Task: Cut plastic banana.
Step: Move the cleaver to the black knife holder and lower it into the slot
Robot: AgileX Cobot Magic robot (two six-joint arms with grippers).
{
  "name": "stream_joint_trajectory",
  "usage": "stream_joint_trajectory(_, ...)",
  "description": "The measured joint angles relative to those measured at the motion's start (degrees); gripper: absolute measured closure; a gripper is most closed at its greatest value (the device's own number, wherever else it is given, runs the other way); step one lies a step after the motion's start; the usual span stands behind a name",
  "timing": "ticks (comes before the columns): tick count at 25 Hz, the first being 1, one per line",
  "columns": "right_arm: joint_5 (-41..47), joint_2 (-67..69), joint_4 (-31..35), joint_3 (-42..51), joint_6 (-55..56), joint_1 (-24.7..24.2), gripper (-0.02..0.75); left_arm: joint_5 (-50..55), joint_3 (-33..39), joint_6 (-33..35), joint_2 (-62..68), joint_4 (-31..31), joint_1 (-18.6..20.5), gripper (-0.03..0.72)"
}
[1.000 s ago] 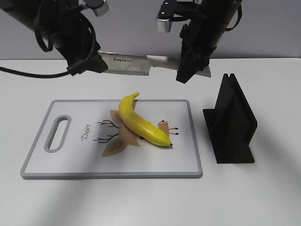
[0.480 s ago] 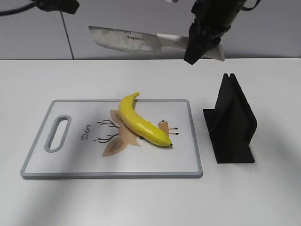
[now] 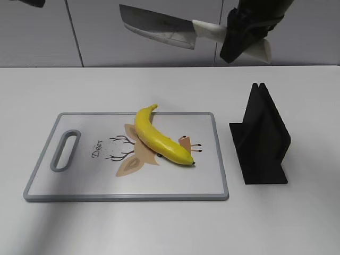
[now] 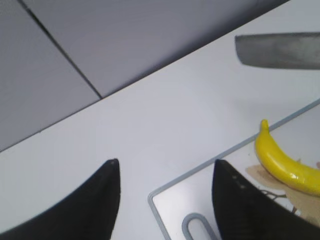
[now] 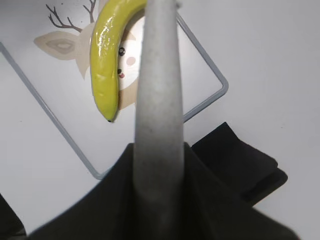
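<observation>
The plastic banana (image 3: 159,137) lies whole on a white cutting board (image 3: 69,183) with a grey rim and a deer print; it also shows in the left wrist view (image 4: 284,167) and the right wrist view (image 5: 107,65). My right gripper (image 3: 240,40) is shut on the white handle (image 5: 157,125) of a cleaver (image 3: 156,26), held high above the table's back edge, blade pointing left. My left gripper (image 4: 165,172) is open and empty, high over the board's left end; in the exterior view it is almost out of the frame at top left.
A black knife stand (image 3: 261,139) stands on the table right of the board. The white table (image 3: 170,228) meets a grey wall (image 3: 149,53) behind. The board's handle slot (image 3: 65,150) is at its left end.
My left gripper has drawn away from the cleaver blade, up and left. My right gripper has lifted the cleaver higher and to the right, blade tilting up.
</observation>
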Motion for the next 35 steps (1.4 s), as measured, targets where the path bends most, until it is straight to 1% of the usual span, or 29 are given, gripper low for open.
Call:
stream_joint_trajectory(2,0.0,-1.98,-0.58,1.78,2.05,0.0,0.561,3.38,0.0,-3.23,-0.71,2.65,0.0,0.13)
stream_joint_trajectory(4,0.05,-3.96,-1.85,3.56,4.82,0.0,0.561,6.74,0.0,-8.11,-1.48,5.88,0.0,0.131)
stream_joint_trajectory(7,0.05,-7.0,-5.51,6.46,13.15,0.0,0.561,11.67,0.0,-14.57,-2.66,11.31,0.0,0.131)
stream_joint_trajectory(9,0.05,-9.09,-8.26,8.17,19.88,0.0,0.561,14.83,0.0,-17.69,-3.68,13.52,0.05,0.132)
stream_joint_trajectory(12,-0.86,-12.35,-10.5,10.84,27.09,0.0,0.561,18.3,0.0,-20.53,-6.04,14.57,0.05,0.132)
stream_joint_trajectory(18,-4.59,-18.71,-10.61,18.33,33.05,0.0,0.561,20.95,1.05,-22.55,-12.31,15.19,0.05,0.132)
stream_joint_trajectory(21,-6.92,-21.13,-10.79,22.92,35.61,0.0,0.561,20.95,5.93,-23.06,-17.42,16.0,0.05,0.132)
stream_joint_trajectory(27,-11.34,-25.72,-13.6,30.87,42.26,0.0,0.561,20.71,21.26,-25.03,-31.13,16.77,0.05,0.133)
stream_joint_trajectory(30,-12.26,-26.95,-13.8,33.56,44.18,0.0,0.561,19.5,28.66,-26.41,-40.08,17.78,0.05,0.133)
stream_joint_trajectory(35,-14.23,-27.24,-13.8,36.91,45.07,0.0,0.561,18.31,40.05,-26.81,-55.29,18.11,0.05,0.133)
